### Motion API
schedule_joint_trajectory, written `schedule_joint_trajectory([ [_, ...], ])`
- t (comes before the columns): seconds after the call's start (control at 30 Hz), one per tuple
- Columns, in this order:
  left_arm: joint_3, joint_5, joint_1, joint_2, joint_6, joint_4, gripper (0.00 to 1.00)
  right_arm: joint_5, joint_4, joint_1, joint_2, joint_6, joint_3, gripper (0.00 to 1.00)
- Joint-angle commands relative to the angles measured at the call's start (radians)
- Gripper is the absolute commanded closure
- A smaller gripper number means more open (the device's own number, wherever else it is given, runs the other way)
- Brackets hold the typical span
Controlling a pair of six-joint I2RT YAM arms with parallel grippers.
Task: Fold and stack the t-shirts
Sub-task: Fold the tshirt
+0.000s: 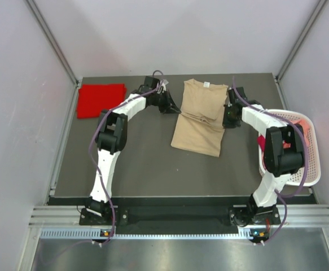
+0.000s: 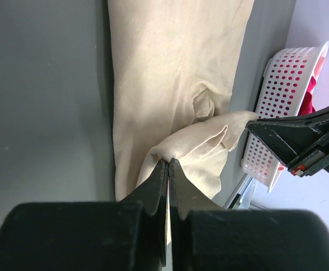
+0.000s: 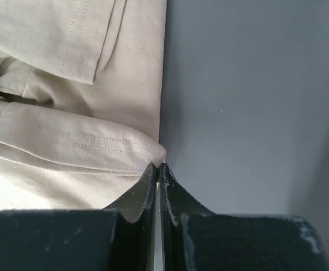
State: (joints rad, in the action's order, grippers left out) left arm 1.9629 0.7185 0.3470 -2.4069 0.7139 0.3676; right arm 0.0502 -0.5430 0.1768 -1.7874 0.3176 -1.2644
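Observation:
A tan t-shirt (image 1: 201,116) lies on the dark table at the back middle, collar to the far side, partly folded with bunched cloth across its middle. My left gripper (image 1: 172,107) is at its left edge and shut on a pinch of the tan cloth (image 2: 178,148). My right gripper (image 1: 227,117) is at its right edge and shut on a stitched hem corner of the shirt (image 3: 85,149). A bright red t-shirt (image 1: 100,99) lies folded flat at the back left. More red and pink cloth (image 1: 291,135) sits in the basket.
A white slotted plastic basket (image 1: 305,175) stands at the table's right edge, and also shows in the left wrist view (image 2: 277,96). Grey walls close in the back and sides. Bare dark table (image 1: 141,164) lies in front of the tan shirt.

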Motion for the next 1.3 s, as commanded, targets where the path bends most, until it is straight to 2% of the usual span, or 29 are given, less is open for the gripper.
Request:
schedule_joint_trajectory([
  [0.0, 0.034, 0.007, -0.016, -0.024, 0.012, -0.090, 1.00, 0.017, 0.038, -0.013, -0.017, 0.000, -0.032, 1.00],
  [0.27, 0.077, -0.065, -0.023, -0.054, -0.011, -0.058, 1.00, 0.022, 0.034, -0.014, -0.079, -0.014, -0.093, 1.00],
  [1.07, 0.083, -0.039, -0.037, -0.044, 0.039, -0.130, 1.00, 0.002, 0.029, -0.025, -0.124, -0.011, -0.174, 1.00],
  [1.13, 0.085, -0.036, -0.037, -0.047, 0.048, -0.131, 1.00, -0.006, 0.041, -0.026, -0.142, -0.015, -0.176, 0.98],
  [1.2, 0.083, -0.047, -0.039, -0.047, 0.045, -0.124, 0.95, -0.007, 0.046, -0.030, -0.153, -0.025, -0.179, 0.96],
  [1.27, 0.080, -0.080, -0.042, -0.035, 0.032, -0.101, 0.87, -0.004, 0.067, -0.031, -0.149, -0.029, -0.181, 0.93],
])
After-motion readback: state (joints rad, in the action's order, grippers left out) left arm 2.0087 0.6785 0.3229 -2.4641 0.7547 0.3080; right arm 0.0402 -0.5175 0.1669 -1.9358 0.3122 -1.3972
